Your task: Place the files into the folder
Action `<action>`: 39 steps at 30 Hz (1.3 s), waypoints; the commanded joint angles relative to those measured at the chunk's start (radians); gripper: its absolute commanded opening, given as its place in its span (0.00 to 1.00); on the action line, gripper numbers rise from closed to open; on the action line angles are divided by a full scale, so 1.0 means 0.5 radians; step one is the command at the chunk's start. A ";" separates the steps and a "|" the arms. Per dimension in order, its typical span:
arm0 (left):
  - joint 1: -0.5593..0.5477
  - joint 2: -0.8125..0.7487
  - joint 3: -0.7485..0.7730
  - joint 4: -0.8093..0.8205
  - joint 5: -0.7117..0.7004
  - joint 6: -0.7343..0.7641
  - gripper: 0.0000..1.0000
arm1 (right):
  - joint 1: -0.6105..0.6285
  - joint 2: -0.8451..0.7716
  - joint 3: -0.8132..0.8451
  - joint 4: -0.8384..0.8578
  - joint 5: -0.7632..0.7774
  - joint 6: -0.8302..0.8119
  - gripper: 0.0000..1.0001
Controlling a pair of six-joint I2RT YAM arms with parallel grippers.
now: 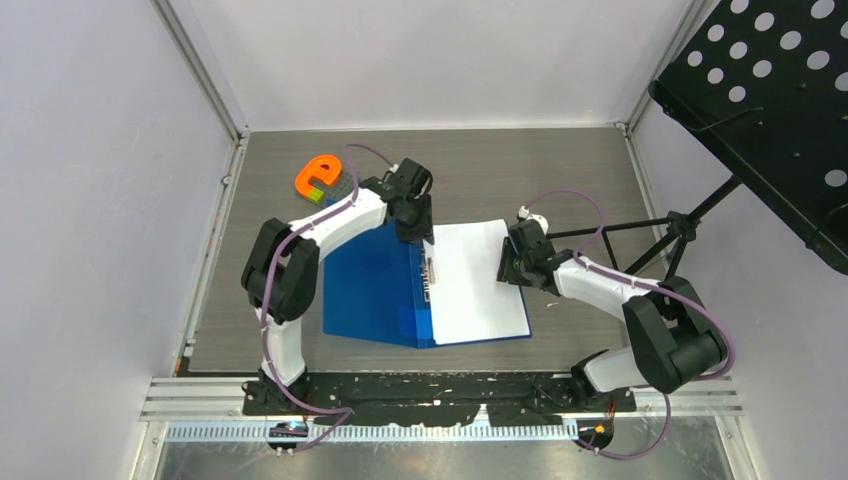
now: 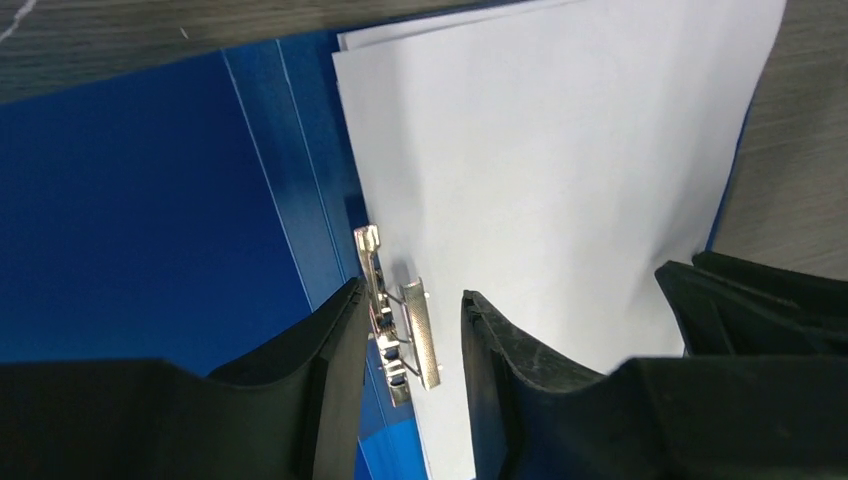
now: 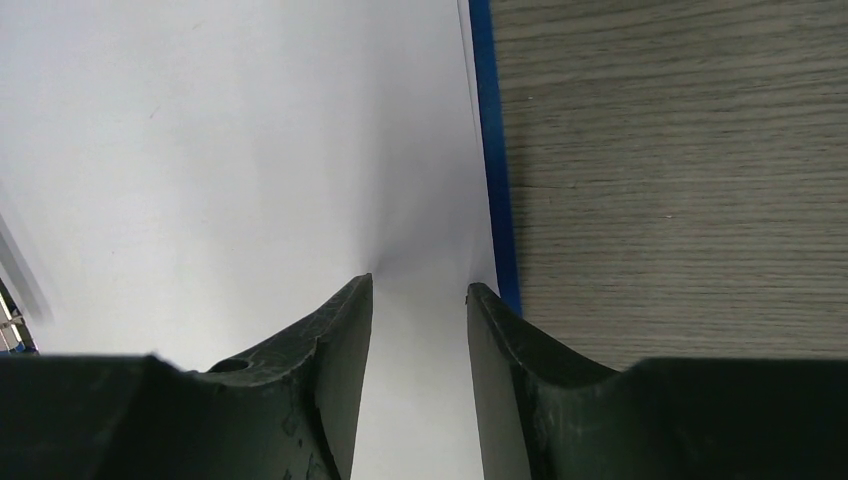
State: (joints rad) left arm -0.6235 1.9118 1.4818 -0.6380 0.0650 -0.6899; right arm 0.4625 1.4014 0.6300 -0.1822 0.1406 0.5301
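The blue folder (image 1: 365,290) lies open and flat on the table. The white files (image 1: 475,280) lie on its right half, their left edge under the metal clip (image 1: 430,270) at the spine. My left gripper (image 1: 418,235) hovers over the spine. In the left wrist view it (image 2: 412,292) is open, with the clip (image 2: 405,320) between its fingers, beside the files (image 2: 550,150) and the blue cover (image 2: 130,200). My right gripper (image 1: 512,265) is at the files' right edge. It (image 3: 420,283) is open, tips down on the files (image 3: 230,150), which pucker slightly between them; the folder's edge (image 3: 490,150) shows alongside.
An orange letter-shaped block (image 1: 320,177) sits at the back left of the wooden table (image 1: 560,170), close to the left arm. A black perforated music stand (image 1: 770,90) looms at the right, its legs (image 1: 680,230) reaching toward the right arm. Frame walls enclose the table.
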 commanded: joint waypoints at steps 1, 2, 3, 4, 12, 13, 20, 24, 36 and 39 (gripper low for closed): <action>0.076 0.063 0.090 -0.004 0.067 0.051 0.41 | 0.001 0.061 -0.020 -0.008 -0.007 0.027 0.45; 0.083 0.079 0.095 0.003 0.087 0.052 0.42 | 0.001 0.063 -0.020 -0.005 -0.008 0.029 0.45; 0.093 0.097 0.104 0.006 0.099 0.054 0.43 | 0.001 0.064 -0.020 -0.006 -0.013 0.029 0.45; 0.098 0.118 0.116 0.008 0.111 0.053 0.43 | 0.001 0.069 -0.021 -0.005 -0.013 0.031 0.45; 0.123 0.224 0.098 0.097 0.227 0.064 0.44 | 0.004 0.077 -0.020 -0.004 -0.027 0.039 0.44; 0.128 0.235 0.100 0.099 0.228 0.065 0.44 | 0.004 0.076 -0.020 -0.004 -0.028 0.038 0.44; 0.140 0.293 0.116 0.127 0.272 0.073 0.44 | 0.005 0.068 -0.021 -0.017 -0.018 0.037 0.44; 0.140 0.291 0.100 0.156 0.317 0.061 0.43 | 0.004 0.050 -0.021 -0.028 -0.017 0.043 0.44; 0.140 0.222 0.045 0.235 0.436 0.022 0.41 | 0.006 0.020 0.012 -0.061 -0.017 0.047 0.44; 0.141 0.202 0.026 0.255 0.462 0.012 0.40 | 0.006 0.013 0.024 -0.066 -0.018 0.047 0.44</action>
State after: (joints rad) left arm -0.5556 2.0628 1.5017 -0.5667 0.2417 -0.6735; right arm 0.4625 1.4120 0.6315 -0.1562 0.1402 0.5339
